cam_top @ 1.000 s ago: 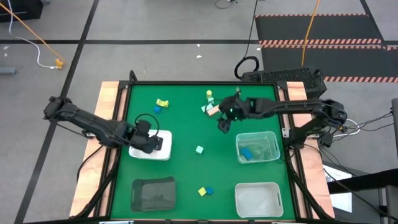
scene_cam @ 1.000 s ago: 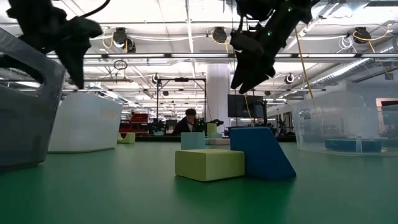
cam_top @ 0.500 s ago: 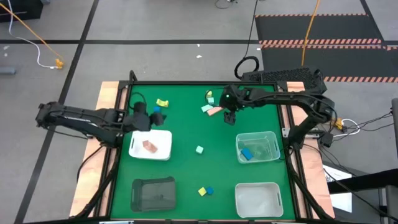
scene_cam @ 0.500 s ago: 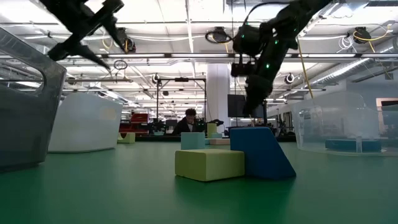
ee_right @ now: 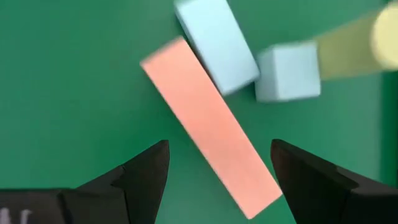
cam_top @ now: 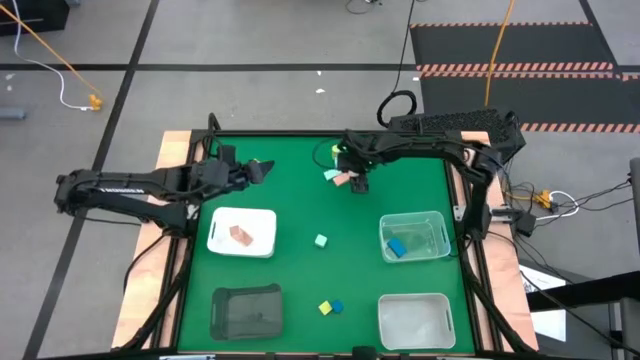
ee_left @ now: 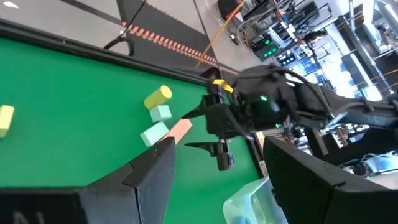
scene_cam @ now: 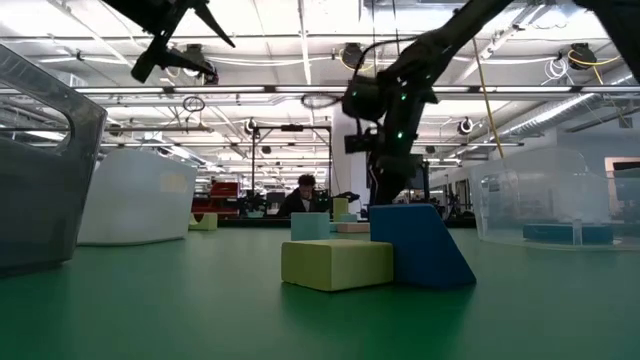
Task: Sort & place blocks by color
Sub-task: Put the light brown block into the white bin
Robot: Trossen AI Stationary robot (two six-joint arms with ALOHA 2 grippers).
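Here, right gripper (ee_right: 217,180) over pink bar (ee_right: 211,160)

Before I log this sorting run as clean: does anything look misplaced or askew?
Nothing is spilled or damaged. The salmon block lies alone in the white tray, the blue block in the clear bin. The pink bar lies askew against a mint bar, between the right gripper's open fingers.

Right gripper (cam_top: 357,183) low, fingers (ee_right: 144,171) apart, left gripper (cam_top: 262,171) raised, fingers spread
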